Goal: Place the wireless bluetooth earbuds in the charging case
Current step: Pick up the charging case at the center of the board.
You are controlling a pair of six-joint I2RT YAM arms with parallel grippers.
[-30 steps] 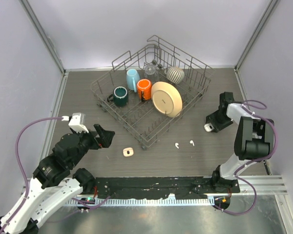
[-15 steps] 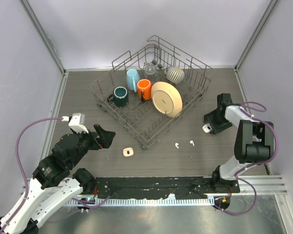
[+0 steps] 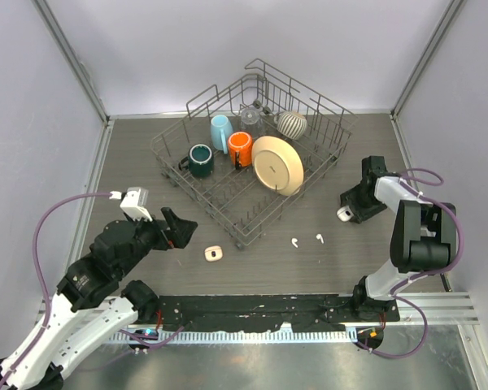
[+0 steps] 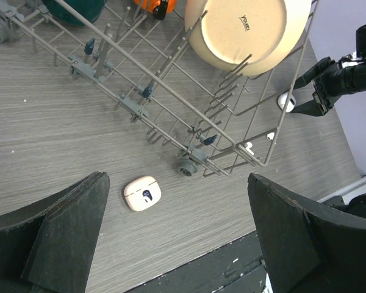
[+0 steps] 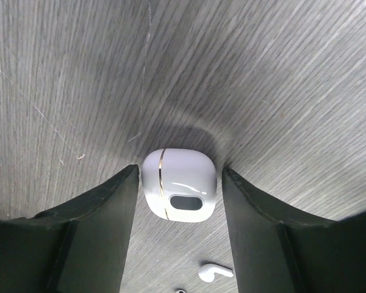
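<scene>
The white charging case (image 3: 343, 214) lies shut on the table at the right. My right gripper (image 3: 350, 207) is down over it. In the right wrist view the case (image 5: 178, 184) sits between the two fingers (image 5: 104, 220) with a thin gap on each side, so my right gripper (image 5: 180, 170) is open around it. Two white earbuds (image 3: 294, 241) (image 3: 318, 239) lie on the table left of the case; one earbud (image 5: 216, 272) shows below the case. My left gripper (image 3: 179, 227) hovers wide open at the left, holding nothing (image 4: 177, 180).
A small beige case (image 3: 214, 253) (image 4: 142, 193) lies shut near my left gripper. A wire dish rack (image 3: 338, 122) fills the back middle, holding a cream plate (image 3: 278, 165), an orange mug (image 3: 241, 148), a dark green mug (image 3: 200, 159) and a blue cup (image 3: 220, 130).
My right gripper has shifted slightly left, and the white case between its fingers moved a little left with it. My left gripper crept slightly toward the right.
</scene>
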